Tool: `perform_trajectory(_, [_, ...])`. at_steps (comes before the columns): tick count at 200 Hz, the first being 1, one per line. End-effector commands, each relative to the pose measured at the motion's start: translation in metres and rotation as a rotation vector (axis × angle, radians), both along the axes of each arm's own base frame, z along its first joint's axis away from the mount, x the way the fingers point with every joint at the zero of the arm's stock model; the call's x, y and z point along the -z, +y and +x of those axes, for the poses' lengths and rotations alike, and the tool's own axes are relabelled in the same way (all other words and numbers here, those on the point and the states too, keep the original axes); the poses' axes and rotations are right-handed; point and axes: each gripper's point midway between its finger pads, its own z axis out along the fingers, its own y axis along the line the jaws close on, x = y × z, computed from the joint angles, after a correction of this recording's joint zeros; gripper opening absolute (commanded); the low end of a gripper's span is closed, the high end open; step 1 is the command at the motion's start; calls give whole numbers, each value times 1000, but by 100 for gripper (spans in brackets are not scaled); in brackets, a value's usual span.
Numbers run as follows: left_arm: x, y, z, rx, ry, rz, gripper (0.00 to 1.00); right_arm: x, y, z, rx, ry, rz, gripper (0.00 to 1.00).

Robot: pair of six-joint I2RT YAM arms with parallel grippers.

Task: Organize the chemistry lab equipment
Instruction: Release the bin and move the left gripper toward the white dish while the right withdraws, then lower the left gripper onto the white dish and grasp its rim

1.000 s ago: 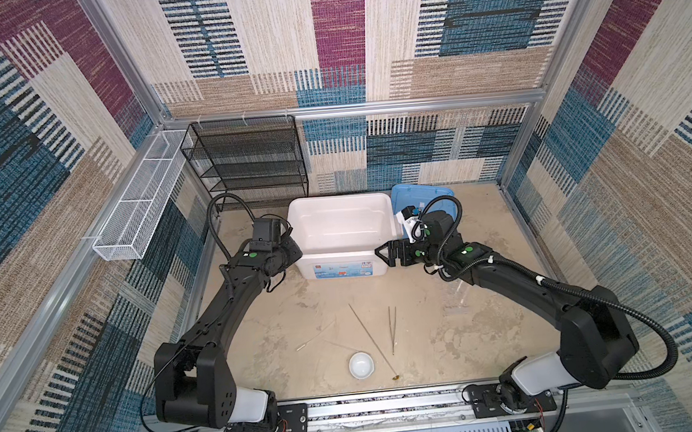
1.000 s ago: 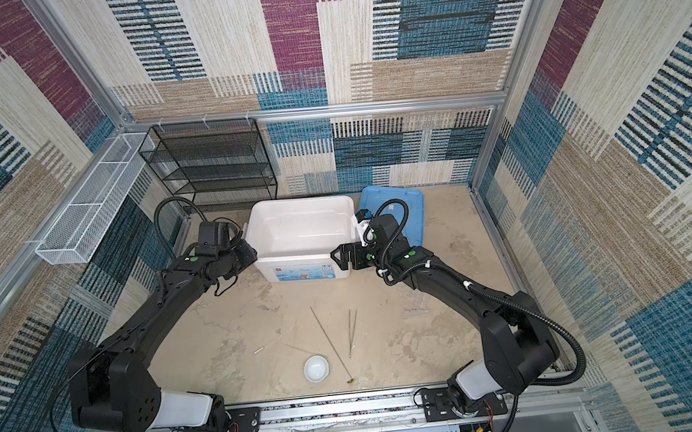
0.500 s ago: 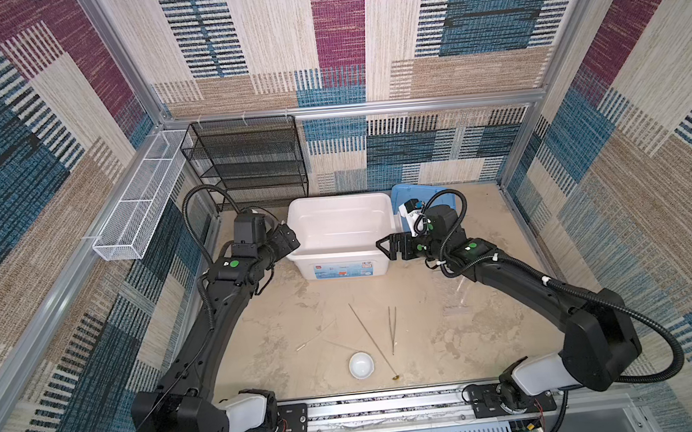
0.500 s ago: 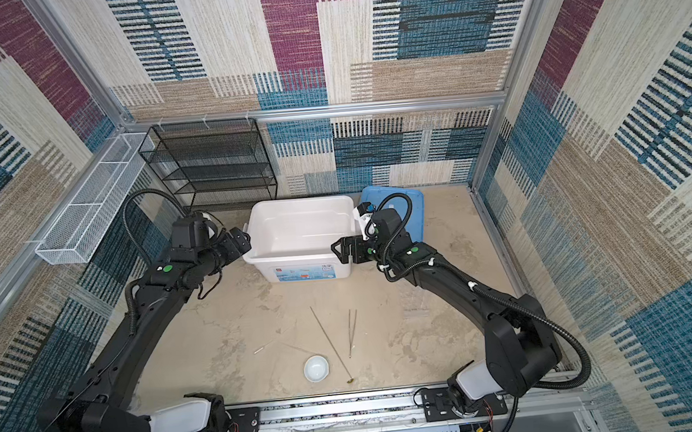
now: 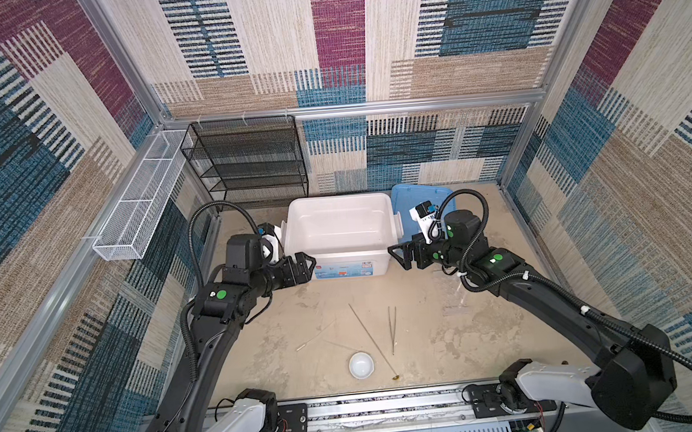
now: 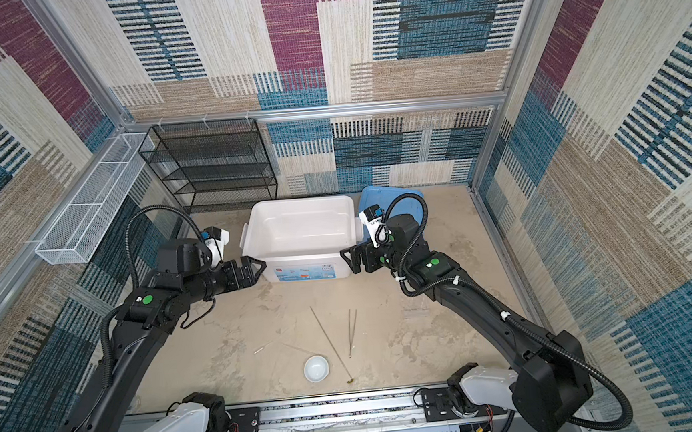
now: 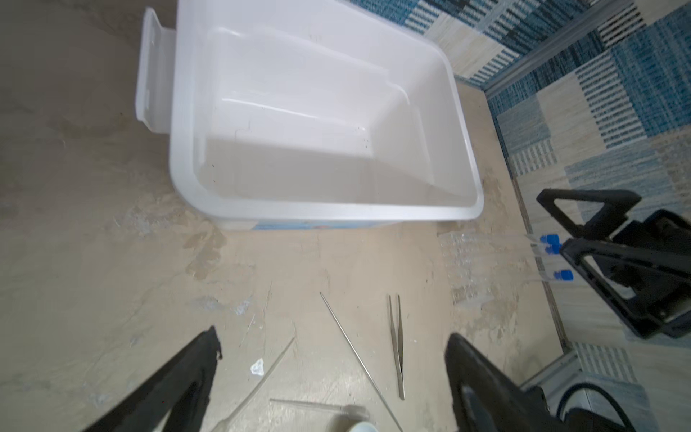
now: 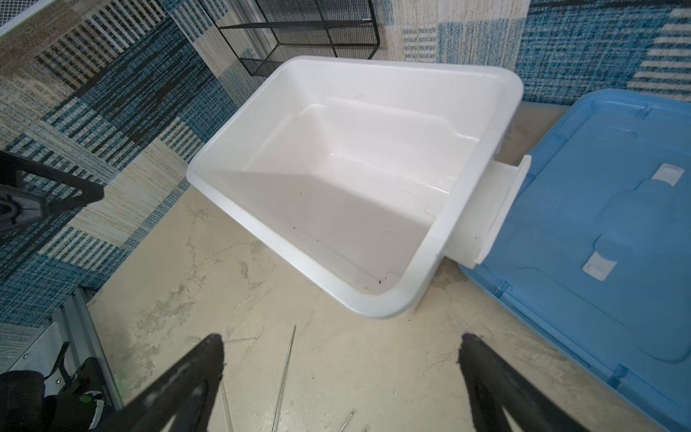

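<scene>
Two grippers are hanging at the near corners of the white tub (image 5: 337,203), one on each side. The left gripper (image 5: 307,266) is standing wide open with nothing between its jaws. Its tip is sitting so close to the tub's corner that contact cannot be judged. The right gripper (image 5: 397,257) is also gaping wide and carrying nothing, just off the opposite corner.

Most task items are lying loose on the beige floor (image 5: 428,344) between the tub and the front rail. The tweezers (image 5: 392,330) are pointing front to back. The spoon (image 5: 372,340) is slanting just beside them, its bowl end toward the rail. The dish (image 5: 361,365) is sitting near that end, apart from it. The droppers (image 5: 315,338) are showing only as pale slivers left of the spoon, and their outlines are hard to follow.

The test tubes (image 7: 552,245) are giving away only their blue caps in the left wrist view. They are peeking out beside the right gripper, with their clear bodies unreadable. In both top views the right arm is covering them. The tube rack (image 5: 455,301) is reading as a faint clear outline on the floor, right of the tweezers, and its shape is uncertain.

The blue lid (image 5: 417,191) is lying flat at the tub's far right, partly blocked by the right wrist.
</scene>
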Motion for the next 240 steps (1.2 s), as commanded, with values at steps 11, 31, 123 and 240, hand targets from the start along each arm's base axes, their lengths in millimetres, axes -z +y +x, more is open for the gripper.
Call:
perform_trajectory(11, [26, -19, -32, 97, 82, 8, 94, 11, 2, -19, -48, -11, -30, 99])
perform_trajectory(31, [43, -35, -47, 132, 133, 31, 92, 25, 2, -26, -43, 12, -47, 99])
perform_trajectory(123, [114, -121, -135, 977, -30, 470, 99, 25, 4, -50, -99, -76, -25, 99])
perform_trajectory(240, [158, -122, -175, 1624, -299, 686, 97, 31, -20, -77, -50, -196, 72, 99])
